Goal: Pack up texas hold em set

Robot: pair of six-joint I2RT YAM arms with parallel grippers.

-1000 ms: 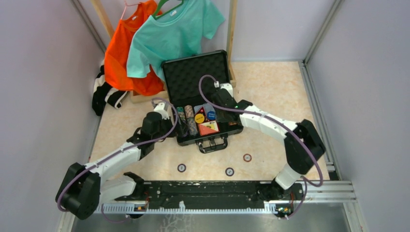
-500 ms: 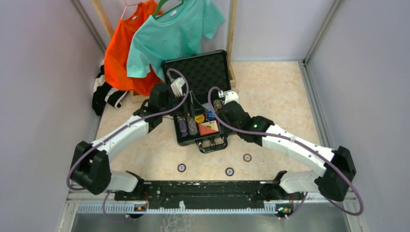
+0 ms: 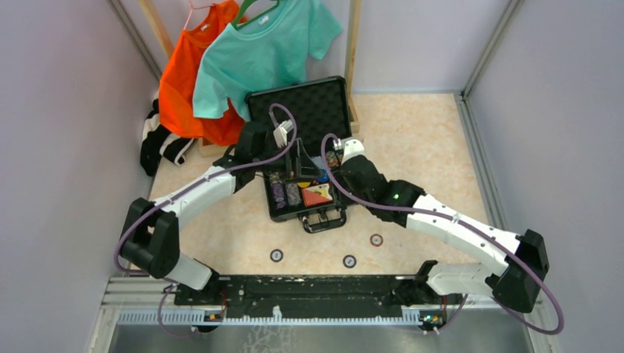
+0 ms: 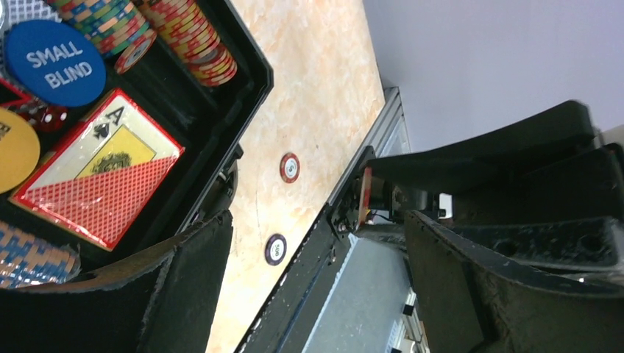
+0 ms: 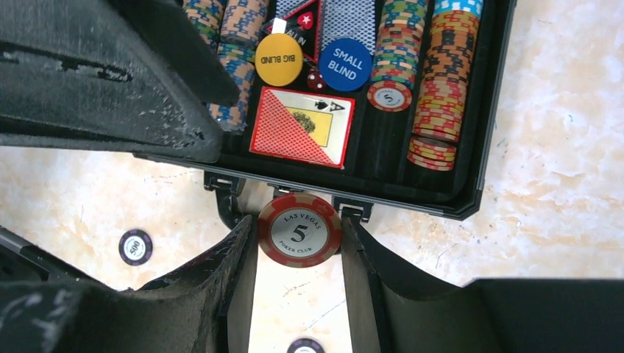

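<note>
Pretty clearly a robotics lab test cell, not anybody's home. Plain grey-lilac wall panels (image 3: 59,147) box in the marble-look bench (image 3: 412,132) at 9, 12 and 3 o'clock, with aluminium framing (image 3: 482,55) in the corners. A left arm (image 3: 199,193) and a right arm (image 3: 456,228) are bolted to a black rail (image 3: 316,288) at 6 o'clock, purple cables (image 3: 544,305) looping off them. Oddly, an orange shirt (image 3: 188,81) and a teal shirt (image 3: 265,51) hang on a wooden rack (image 3: 354,44) around 11 o'clock.

My left gripper (image 3: 302,160) moved from left of the case (image 3: 309,107) to above it; my right elbow (image 3: 521,266) swung right, nearer.
</note>
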